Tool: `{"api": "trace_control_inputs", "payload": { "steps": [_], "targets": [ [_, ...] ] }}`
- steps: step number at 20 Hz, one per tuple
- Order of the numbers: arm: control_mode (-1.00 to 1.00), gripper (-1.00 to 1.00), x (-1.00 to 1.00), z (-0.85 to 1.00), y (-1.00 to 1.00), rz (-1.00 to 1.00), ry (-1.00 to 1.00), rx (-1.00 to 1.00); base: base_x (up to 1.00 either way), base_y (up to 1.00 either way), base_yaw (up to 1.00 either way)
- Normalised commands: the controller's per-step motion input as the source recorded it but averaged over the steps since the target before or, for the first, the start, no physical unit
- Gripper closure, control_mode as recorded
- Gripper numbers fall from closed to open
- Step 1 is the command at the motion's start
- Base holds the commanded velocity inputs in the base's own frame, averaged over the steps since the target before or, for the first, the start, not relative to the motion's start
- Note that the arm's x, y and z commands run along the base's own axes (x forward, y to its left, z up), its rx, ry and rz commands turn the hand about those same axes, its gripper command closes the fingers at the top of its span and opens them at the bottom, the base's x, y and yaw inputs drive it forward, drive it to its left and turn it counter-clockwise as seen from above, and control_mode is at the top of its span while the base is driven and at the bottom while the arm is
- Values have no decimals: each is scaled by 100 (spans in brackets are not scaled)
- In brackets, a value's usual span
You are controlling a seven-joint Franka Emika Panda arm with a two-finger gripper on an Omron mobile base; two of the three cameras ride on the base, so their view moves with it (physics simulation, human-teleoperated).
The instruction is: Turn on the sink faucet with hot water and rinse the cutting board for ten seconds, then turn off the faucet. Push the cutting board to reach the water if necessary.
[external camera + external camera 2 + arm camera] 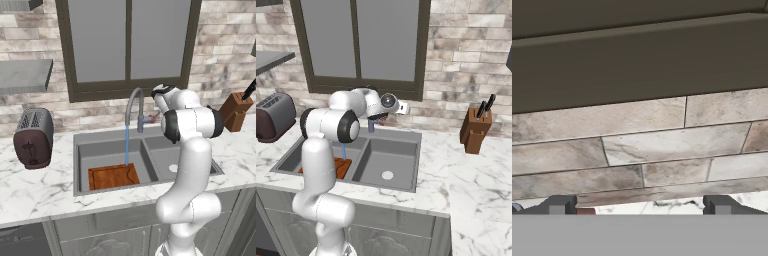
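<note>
Marble counter (pixel 40 185) carrying the grey double-basin sink (pixel 110 142), seen from the left base view, with the brick wall and dark-framed window (pixel 127 45) at 12 o'clock behind it. The white arm (pixel 192 165) rises at 5 o'clock of the sink and reaches toward the wall. The sink faucet (pixel 134 107), a grey gooseneck, stands on the back rim above the divider; its spout arches over the left basin. The cutting board (pixel 113 176) lies flat on the floor of the left basin, against the front wall. The water (pixel 126 145), a thin light-blue stream, falls straight from the spout onto the board's back edge. A dark toaster (pixel 33 137) sits on the counter at 9 o'clock of the sink; a brown knife block (pixel 235 111) at 3 o'clock. The gripper (pixel 639 205) faces the brick wall, fingers spread wide and holding nothing; a small reddish tip (pixel 585 211) lies just beside the left finger in the hand view.
</note>
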Motion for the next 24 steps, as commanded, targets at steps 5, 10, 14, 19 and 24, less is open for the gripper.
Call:
{"api": "trace_control_inputs", "payload": {
  "steps": [5,10,14,19,24],
  "targets": [
    [-100,-100,0,0,0,0,0,0,0,0,0],
    [-100,-100,0,0,0,0,0,0,0,0,0],
    [-100,-100,0,0,0,0,0,0,0,0,0],
    [-100,-100,0,0,0,0,0,0,0,0,0],
    [-100,-100,0,0,0,0,0,0,0,0,0]
  ]
}}
